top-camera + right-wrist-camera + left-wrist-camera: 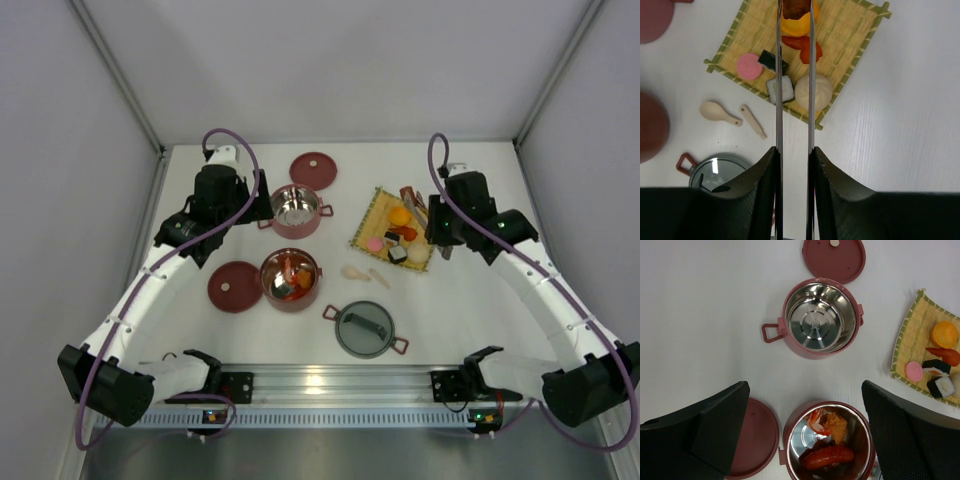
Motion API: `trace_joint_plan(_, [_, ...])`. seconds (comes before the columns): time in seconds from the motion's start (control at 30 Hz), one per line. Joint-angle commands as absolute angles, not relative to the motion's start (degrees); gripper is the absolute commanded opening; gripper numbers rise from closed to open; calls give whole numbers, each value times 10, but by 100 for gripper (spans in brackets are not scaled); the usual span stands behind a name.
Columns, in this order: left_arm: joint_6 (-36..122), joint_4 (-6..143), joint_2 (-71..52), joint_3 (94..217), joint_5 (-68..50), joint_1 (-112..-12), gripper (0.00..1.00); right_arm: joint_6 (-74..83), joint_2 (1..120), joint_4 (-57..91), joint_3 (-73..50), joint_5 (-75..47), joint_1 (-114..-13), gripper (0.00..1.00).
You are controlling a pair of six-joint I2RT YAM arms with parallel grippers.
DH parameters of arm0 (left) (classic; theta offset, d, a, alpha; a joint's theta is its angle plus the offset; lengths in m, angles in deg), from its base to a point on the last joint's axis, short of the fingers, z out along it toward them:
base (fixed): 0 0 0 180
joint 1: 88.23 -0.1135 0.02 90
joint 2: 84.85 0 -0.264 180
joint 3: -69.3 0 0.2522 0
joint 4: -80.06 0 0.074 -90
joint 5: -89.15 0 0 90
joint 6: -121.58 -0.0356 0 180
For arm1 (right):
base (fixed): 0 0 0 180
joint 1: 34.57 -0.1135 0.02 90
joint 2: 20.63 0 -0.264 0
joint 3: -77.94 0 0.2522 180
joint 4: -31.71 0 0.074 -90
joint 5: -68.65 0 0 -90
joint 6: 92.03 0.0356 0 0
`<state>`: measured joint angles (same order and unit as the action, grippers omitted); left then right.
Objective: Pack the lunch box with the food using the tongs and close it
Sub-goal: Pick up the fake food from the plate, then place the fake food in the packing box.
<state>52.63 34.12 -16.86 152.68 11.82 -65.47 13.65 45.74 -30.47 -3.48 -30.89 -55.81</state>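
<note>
Clamping tongs [779,75] — right jaws; brown piece [797,6] between tips (overhead unclear).

The left arm [150,272] rises from its base at the near left corner and reaches forward with the elbow bent and the wrist pointing down. The left gripper [805,387] hangs with its two black fingers [715,430] spread wide and grips nothing. The right arm [545,285] mirrors this on the right, wrist angled down and inward, and the right gripper [794,150] has its fingers drawn close, pinching the two blades of the tongs [779,75] between them.
</note>
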Motion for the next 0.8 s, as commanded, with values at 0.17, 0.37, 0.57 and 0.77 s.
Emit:
trace_joint_plan(0.17, [528,355,-174,1522,116,-653,99,180,428,-299,-91,-246,-686,18])
trace_joint_plan(0.37, [528,355,-174,1522,118,-653,99,215,441,-270,-98,-218,-799,19])
trace_joint_plan(0.57, [529,354,-175,1521,118,-653,99,235,470,-251,-105,-220,-891,19])
trace_joint_plan(0.77, [528,352,-175,1521,121,-653,99,242,506,-247,-124,-231,-951,19])
